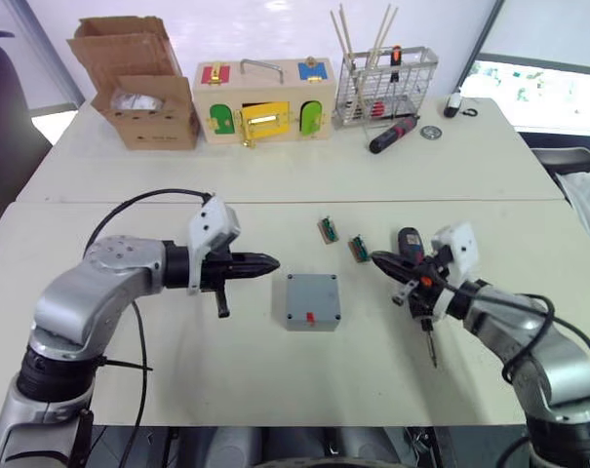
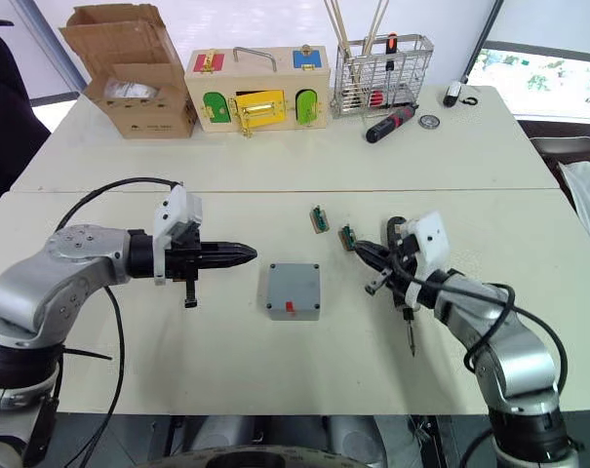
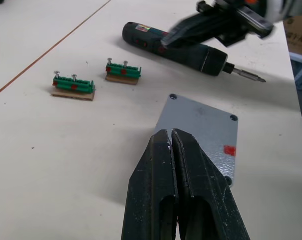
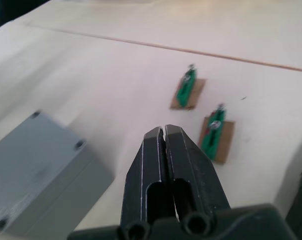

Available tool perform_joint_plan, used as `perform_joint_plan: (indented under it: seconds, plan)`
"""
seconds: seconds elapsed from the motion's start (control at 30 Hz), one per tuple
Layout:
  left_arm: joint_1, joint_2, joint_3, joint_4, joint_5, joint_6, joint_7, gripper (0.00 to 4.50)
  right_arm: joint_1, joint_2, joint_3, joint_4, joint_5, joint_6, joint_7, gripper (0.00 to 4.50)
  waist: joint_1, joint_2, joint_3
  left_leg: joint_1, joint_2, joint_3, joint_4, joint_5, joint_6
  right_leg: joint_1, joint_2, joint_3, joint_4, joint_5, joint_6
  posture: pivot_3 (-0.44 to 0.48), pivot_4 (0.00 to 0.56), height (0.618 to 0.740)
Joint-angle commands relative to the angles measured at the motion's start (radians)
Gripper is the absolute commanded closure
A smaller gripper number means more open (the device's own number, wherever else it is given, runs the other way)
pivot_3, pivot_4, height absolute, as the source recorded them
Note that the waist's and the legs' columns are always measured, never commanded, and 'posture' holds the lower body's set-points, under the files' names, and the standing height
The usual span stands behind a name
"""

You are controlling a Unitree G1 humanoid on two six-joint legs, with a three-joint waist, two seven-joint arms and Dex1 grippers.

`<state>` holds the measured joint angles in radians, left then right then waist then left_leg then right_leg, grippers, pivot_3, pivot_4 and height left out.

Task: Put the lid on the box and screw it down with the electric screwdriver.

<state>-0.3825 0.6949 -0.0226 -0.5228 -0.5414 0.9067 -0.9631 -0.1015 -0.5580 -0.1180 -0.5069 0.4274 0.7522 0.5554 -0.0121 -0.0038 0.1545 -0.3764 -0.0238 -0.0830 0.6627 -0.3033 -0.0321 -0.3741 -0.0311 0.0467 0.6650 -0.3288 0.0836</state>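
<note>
Lid (image 1: 312,297) sitting on box (image 1: 312,319); both grippers, left (image 1: 272,263) and right (image 1: 377,258), hovering with fingers pressed together, empty.

Robotics lab / test bench setup. Two plain white tables (image 1: 177,175) pushed together. Along the back edge: wooden latch-and-lock board with coloured doors (image 1: 263,100), open cardboard carton (image 1: 138,83) beside it on the left, wire tool basket (image 1: 384,90) holding sticks and screwdrivers on the right. Window (image 1: 543,93) past the basket.
</note>
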Motion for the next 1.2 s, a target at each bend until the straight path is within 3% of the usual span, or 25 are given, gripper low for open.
perform_joint_plan:
  seconds: [0.03, 0.07, 0.2, 0.33, 0.97, 1.13, 1.2]
  plan:
    - [0.029, 0.036, -0.045, -0.074, 0.035, -0.036, 0.031, 3.63, -0.054, -0.022, 0.034, 0.06, -0.033, 0.038, -0.025, 3.64, 0.002, 0.0, 0.0, 0.0, 0.0, 0.0, 0.0, 0.0, 0.0, 0.0, 0.0, 0.0, 0.0, 0.0, 0.0, 0.0, 0.15, 0.74]
    - [0.034, 0.039, -0.052, -0.083, 0.038, -0.04, 0.041, 3.14, -0.079, -0.019, 0.046, 0.084, -0.042, 0.041, -0.032, 3.09, 0.002, 0.0, 0.0, 0.0, 0.0, 0.0, 0.0, 0.0, 0.0, 0.0, 0.0, 0.0, 0.0, 0.0, 0.0, 0.0, 0.15, 0.74]
    - [0.048, 0.036, -0.059, -0.101, 0.03, -0.051, 0.071, 3.13, -0.154, 0.001, 0.07, 0.16, -0.057, 0.05, -0.053, 1.14, -0.001, 0.001, 0.001, 0.0, 0.0, 0.001, 0.0, 0.0, 0.0, 0.0, 0.0, 0.0, 0.0, 0.0, 0.0, 0.0, 0.15, 0.74]
    - [0.075, 0.036, -0.048, -0.133, -0.003, -0.039, 0.088, 4.44, -0.212, 0.043, 0.056, 0.211, -0.036, 0.076, -0.076, 1.11, -0.001, 0.001, 0.001, 0.0, 0.0, 0.001, -0.001, 0.0, 0.0, -0.001, 0.0, 0.0, 0.0, 0.0, 0.0, 0.0, 0.15, 0.74]
    - [0.077, 0.055, -0.057, -0.116, -0.035, -0.047, 0.13, 4.44, -0.2, 0.083, 0.085, 0.249, -0.068, 0.059, -0.088, 1.11, -0.002, 0.002, 0.002, -0.001, 0.0, 0.001, -0.001, 0.0, 0.0, -0.002, 0.0, 0.001, 0.0, 0.0, 0.0, 0.0, 0.15, 0.74]
    - [0.079, 0.051, -0.066, -0.107, -0.035, -0.051, 0.137, 4.5, -0.201, 0.092, 0.086, 0.257, -0.076, 0.044, -0.099, 2.31, -0.001, 0.002, 0.002, -0.001, 0.0, 0.001, -0.001, 0.0, 0.0, -0.002, 0.0, 0.001, 0.0, 0.0, 0.0, 0.0, 0.15, 0.74]
    - [0.08, 0.051, -0.069, -0.105, -0.036, -0.052, 0.138, 4.5, -0.202, 0.093, 0.087, 0.257, -0.076, 0.043, -0.1, 2.31, -0.001, 0.002, 0.002, -0.001, 0.0, 0.001, -0.001, 0.0, 0.0, -0.002, 0.0, 0.001, 0.0, 0.0, 0.0, 0.0, 0.15, 0.74]
